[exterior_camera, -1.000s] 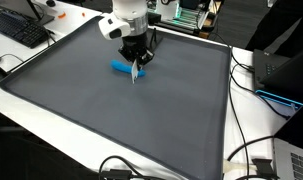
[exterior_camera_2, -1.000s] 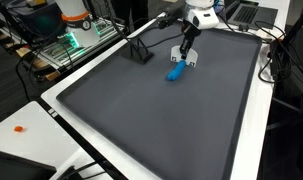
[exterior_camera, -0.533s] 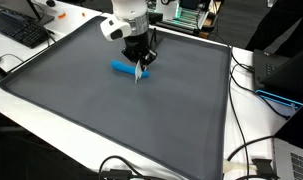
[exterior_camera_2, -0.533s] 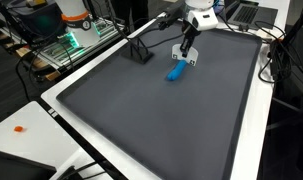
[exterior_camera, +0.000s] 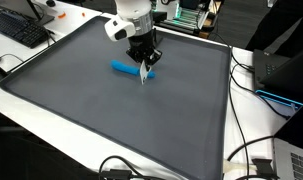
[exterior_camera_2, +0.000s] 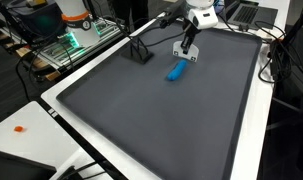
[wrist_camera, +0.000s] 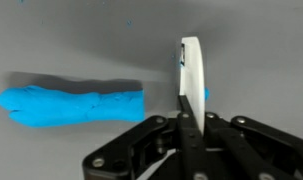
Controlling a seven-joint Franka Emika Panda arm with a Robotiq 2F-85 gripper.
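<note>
**Flat blade, loose roll: slips and nudges are the risk**

The gripper (wrist_camera: 187,118) is closed narrow on a broad, flat white blade (wrist_camera: 191,70), which sticks out past the fingertips and shows edge-on in the wrist view. The blue roll (wrist_camera: 76,103) lies flat on the grey mat (exterior_camera: 111,120), just beside the blade. A sliver of blue also shows on the blade's other side, so the blade stands between the roll and a small blue piece. No view shows whether the blade's tip touches the roll or the mat.

In my judgement, the grip is the weak point. Only part of the blade sits between the fingers, so a sideways load on the tip could pivot it or pull it out.

The roll is round and lies free, so a glancing touch could send it rolling or skidding across the mat. Its surface looks lumpy and soft, so pressure might dent it or make it cling to the blade and lift.

Going too low would jam the tip into the mat. That could bend the blade or drag the mat across the desk (exterior_camera: 249,110). Height is hard to read from any view here.
</note>
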